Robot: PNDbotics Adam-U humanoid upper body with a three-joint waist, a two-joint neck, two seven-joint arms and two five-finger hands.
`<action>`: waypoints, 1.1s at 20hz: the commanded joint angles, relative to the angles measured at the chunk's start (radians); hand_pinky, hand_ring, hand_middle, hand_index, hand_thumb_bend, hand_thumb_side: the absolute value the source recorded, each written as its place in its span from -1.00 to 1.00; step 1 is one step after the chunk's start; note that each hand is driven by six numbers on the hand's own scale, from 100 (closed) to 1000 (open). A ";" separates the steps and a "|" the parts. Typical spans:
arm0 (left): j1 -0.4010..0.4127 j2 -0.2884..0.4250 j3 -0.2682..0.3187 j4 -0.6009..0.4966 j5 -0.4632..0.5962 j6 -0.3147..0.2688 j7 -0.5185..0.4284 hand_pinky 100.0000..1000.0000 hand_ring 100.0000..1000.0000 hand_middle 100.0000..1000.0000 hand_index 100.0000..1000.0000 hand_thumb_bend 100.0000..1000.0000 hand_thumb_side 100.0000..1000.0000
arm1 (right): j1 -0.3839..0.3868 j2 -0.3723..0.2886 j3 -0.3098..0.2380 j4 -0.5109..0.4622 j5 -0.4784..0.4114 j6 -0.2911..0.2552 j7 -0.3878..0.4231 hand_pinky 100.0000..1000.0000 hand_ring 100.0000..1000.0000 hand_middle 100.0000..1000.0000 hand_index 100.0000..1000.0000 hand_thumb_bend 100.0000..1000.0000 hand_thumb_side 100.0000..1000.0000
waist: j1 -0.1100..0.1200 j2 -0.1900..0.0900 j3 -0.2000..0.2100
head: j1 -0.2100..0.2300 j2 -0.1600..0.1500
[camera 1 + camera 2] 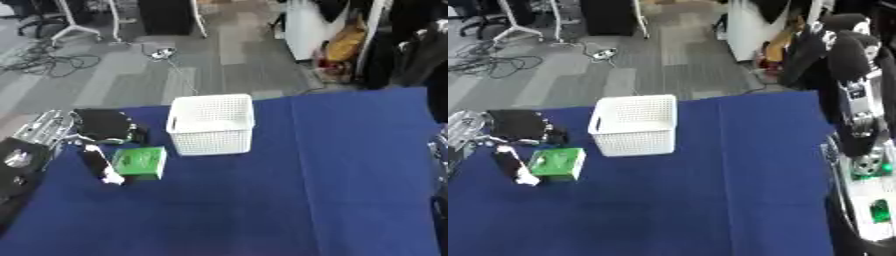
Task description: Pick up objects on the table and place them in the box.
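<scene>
Carrying is the step in hand: the left hand (103, 165) is at the counter's left edge, its fingers closed on the left side of the green box (141, 162). Next it must carry that box to the white basket (211, 124) just beyond, toward the far edge. The right hand is at the right edge; I cannot tell its fingers.

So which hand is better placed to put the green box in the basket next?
Left. The left hand already holds the green box near the white basket; the right arm stands off at the table's right edge.
</scene>
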 commanded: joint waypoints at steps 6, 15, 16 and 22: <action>-0.068 0.060 0.024 -0.077 0.131 -0.001 -0.085 -1.00 -1.00 -0.96 -0.51 -1.00 0.54 | -0.010 -0.019 -0.005 -0.012 -0.006 0.001 0.002 -0.91 -0.71 -0.69 -0.32 -1.00 0.91 | 0.002 -0.015 -0.003 | 0.017 0.005; -0.143 0.039 0.033 -0.094 0.153 0.006 -0.121 -1.00 -1.00 -0.95 -0.52 -1.00 0.54 | -0.010 -0.015 -0.005 -0.013 -0.011 0.002 0.002 -0.91 -0.71 -0.69 -0.32 -1.00 0.91 | 0.003 -0.015 -0.010 | 0.037 0.025; -0.150 0.035 0.035 -0.091 0.147 0.008 -0.119 -1.00 -1.00 -0.95 -0.52 -1.00 0.54 | -0.009 -0.014 -0.005 -0.013 -0.011 0.002 0.001 -0.91 -0.71 -0.69 -0.32 -1.00 0.90 | 0.003 -0.015 -0.010 | 0.038 0.026; -0.200 0.001 0.056 -0.050 0.098 0.021 -0.100 -1.00 -1.00 -0.94 -0.51 -1.00 0.53 | -0.009 -0.010 -0.006 -0.016 -0.011 0.004 0.000 -0.91 -0.71 -0.69 -0.32 -1.00 0.90 | 0.003 -0.015 -0.015 | 0.047 0.026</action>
